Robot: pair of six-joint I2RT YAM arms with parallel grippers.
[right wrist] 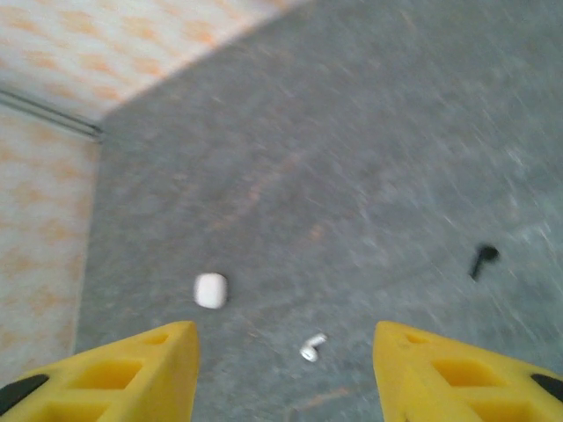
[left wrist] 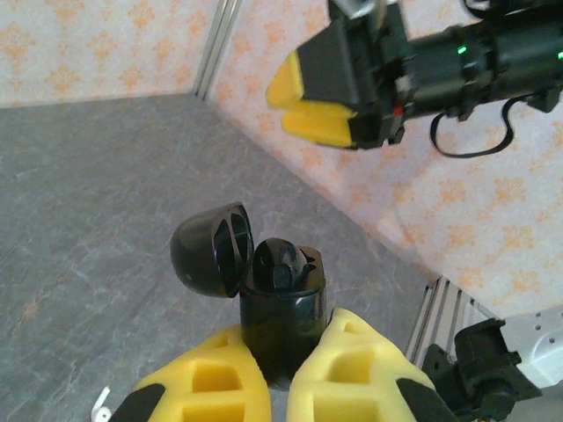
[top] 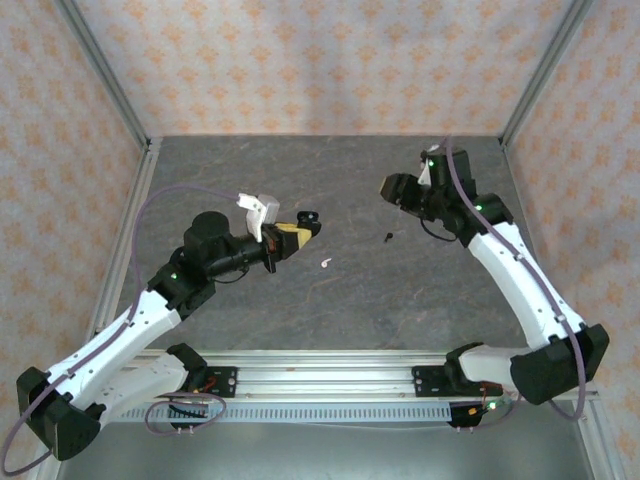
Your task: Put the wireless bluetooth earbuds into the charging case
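My left gripper (left wrist: 286, 338) is shut on the body of a black charging case (left wrist: 281, 308), held upright above the table with its lid (left wrist: 209, 251) swung open to the left. A dark earbud shape (left wrist: 280, 264) sits in its top. From above, the left gripper (top: 298, 233) and the case (top: 309, 217) are near the table's middle. A white earbud (top: 327, 263) and a black earbud (top: 387, 237) lie loose on the table. My right gripper (top: 389, 188) hangs open and empty above them; below it are the white earbud (right wrist: 312, 345) and the black earbud (right wrist: 482, 258).
A closed white charging case (right wrist: 209, 290) rests on the grey table (top: 400, 290) towards the left wall. The right gripper's yellow fingers (left wrist: 317, 119) hover to the right of and beyond the black case. Aluminium frame posts and patterned walls bound the table on three sides.
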